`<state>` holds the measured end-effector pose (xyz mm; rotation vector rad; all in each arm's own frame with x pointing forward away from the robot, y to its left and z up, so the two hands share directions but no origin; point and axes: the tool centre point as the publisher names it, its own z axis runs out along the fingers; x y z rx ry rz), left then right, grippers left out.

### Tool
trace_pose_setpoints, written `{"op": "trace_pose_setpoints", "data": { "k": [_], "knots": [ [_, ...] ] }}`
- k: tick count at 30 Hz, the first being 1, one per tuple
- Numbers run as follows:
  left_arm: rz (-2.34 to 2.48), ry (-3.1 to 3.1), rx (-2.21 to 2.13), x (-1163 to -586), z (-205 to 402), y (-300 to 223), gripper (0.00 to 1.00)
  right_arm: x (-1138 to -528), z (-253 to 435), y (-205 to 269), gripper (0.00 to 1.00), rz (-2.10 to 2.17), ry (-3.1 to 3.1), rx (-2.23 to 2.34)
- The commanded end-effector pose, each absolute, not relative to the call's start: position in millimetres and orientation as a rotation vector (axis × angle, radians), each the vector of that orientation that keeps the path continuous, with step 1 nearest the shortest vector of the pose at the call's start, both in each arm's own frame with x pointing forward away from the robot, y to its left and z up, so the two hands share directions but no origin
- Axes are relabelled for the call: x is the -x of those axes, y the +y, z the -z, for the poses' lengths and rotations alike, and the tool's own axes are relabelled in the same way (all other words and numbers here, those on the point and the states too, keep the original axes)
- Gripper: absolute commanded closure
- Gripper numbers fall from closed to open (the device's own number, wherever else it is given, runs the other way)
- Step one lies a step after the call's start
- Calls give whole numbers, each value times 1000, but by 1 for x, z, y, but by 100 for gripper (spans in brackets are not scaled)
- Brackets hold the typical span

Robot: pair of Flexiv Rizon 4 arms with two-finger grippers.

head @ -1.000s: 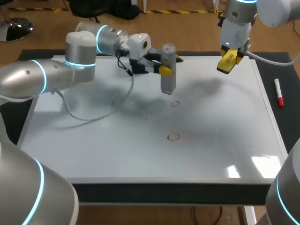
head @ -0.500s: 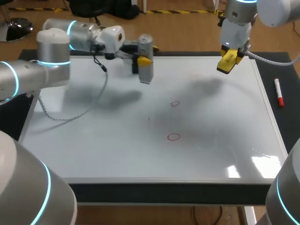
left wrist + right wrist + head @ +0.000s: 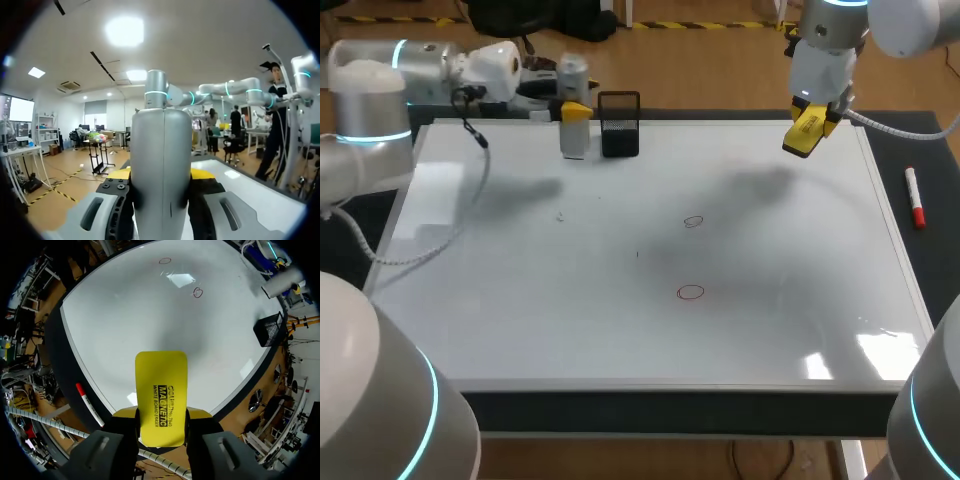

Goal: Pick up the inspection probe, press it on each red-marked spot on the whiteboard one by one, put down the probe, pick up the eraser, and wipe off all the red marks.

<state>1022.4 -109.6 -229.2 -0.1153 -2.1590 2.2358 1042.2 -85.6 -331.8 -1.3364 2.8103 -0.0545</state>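
Note:
The grey cylindrical probe (image 3: 572,118) hangs upright over the whiteboard's (image 3: 520,300) far edge, just left of a black mesh holder (image 3: 619,125). My left gripper (image 3: 574,112) is shut on it; in the left wrist view the probe (image 3: 161,165) fills the space between the fingers of the left gripper (image 3: 161,176). My right gripper (image 3: 807,125) hovers above the board's far right corner, shut on the yellow eraser (image 3: 805,133), which also shows in the right wrist view (image 3: 161,395). Two small red circles (image 3: 693,221) (image 3: 690,292) lie mid-board.
A red-capped marker (image 3: 915,198) lies on the dark mat right of the board. From the right wrist the black holder (image 3: 268,328) and the marker (image 3: 89,402) are both visible, with the red circles (image 3: 198,292) on the board ahead.
My left arm has swung left and toward the far edge with the probe, from near the upper red circle to beside the black holder. The right arm has kept still.

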Motion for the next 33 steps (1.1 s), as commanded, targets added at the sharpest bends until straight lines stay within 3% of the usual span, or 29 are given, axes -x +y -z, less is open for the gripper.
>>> {"op": "trace_pose_setpoints", "data": {
  "k": [1, 33],
  "knots": [
    [-2389, -2314, -262, -1022, 228, -91, 100, -1042, 331, -86, 100, 60, 2811, 1340],
    [-2409, -2367, -425, -1068, 247, -55, 100, -1042, 331, -86, 100, 60, 2811, 1340]
  ]
}}
